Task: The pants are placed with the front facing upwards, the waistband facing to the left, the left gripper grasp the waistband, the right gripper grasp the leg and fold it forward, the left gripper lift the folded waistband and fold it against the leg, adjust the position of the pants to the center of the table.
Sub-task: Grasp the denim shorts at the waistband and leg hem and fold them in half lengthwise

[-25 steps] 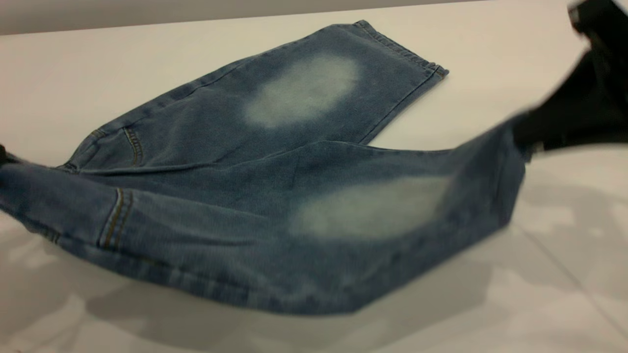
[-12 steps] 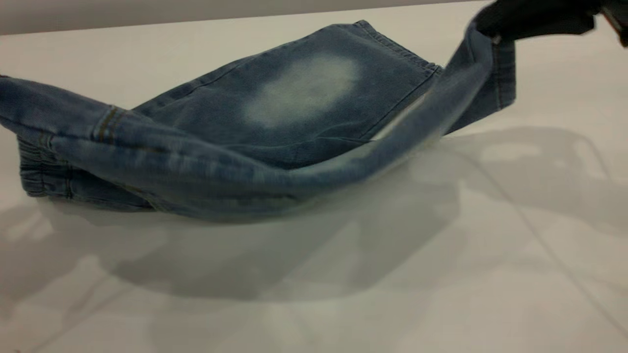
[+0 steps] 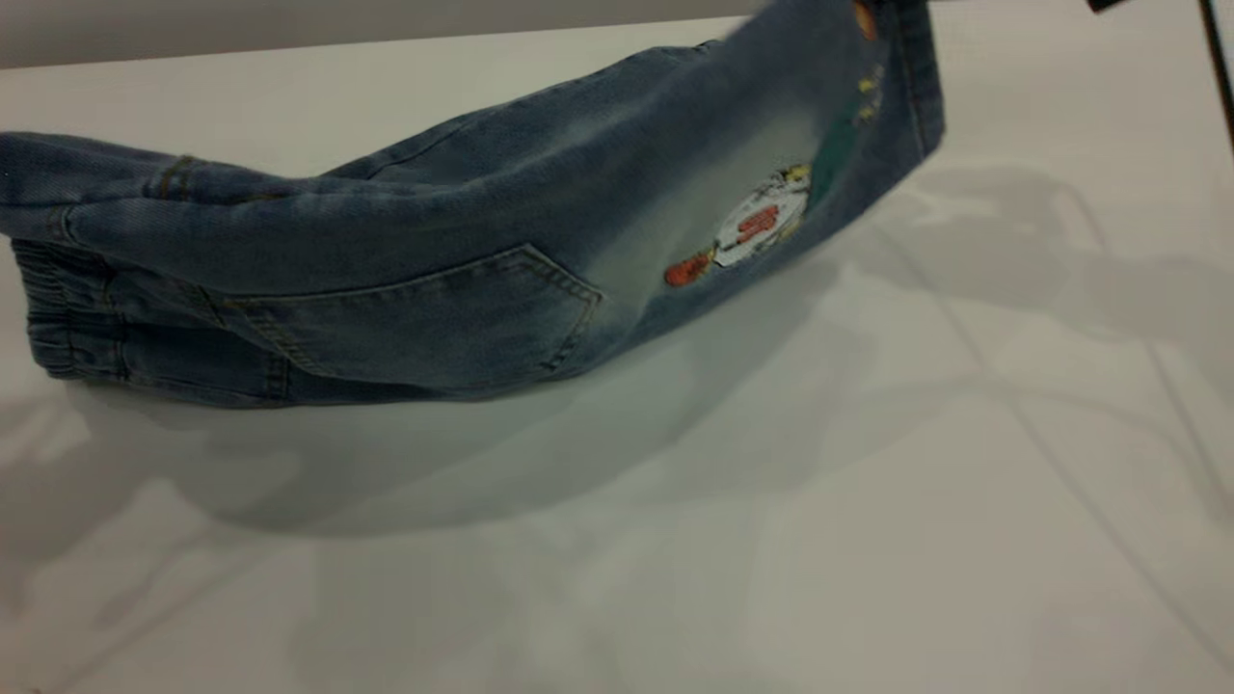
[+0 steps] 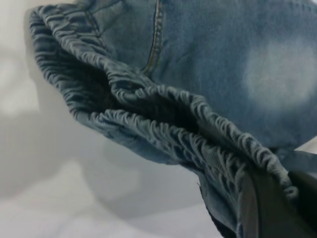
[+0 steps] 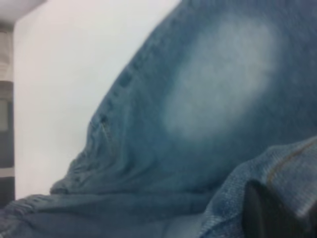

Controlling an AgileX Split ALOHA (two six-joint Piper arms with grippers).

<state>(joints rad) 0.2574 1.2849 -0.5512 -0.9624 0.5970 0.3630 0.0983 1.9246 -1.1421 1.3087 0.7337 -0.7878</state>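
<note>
Folding fwd: left gripper (image 4: 277, 208) pinches waistband (image 4: 148, 114), right gripper (image 5: 277, 213) pinches leg (image 3: 771, 145) hem; pants (image 3: 434, 260) long axis runs between both, over table (image 3: 675, 530).

Left gripper (image 4: 270, 206) clamped on gathered fabric, raised off surface. Right gripper (image 5: 270, 213) pinching fabric, held high.

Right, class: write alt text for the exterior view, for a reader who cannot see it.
Blue denim pants are mid-fold on a white table; one leg is lifted over, showing its back pocket and a colourful print. The gathered waistband is at the left.
</note>
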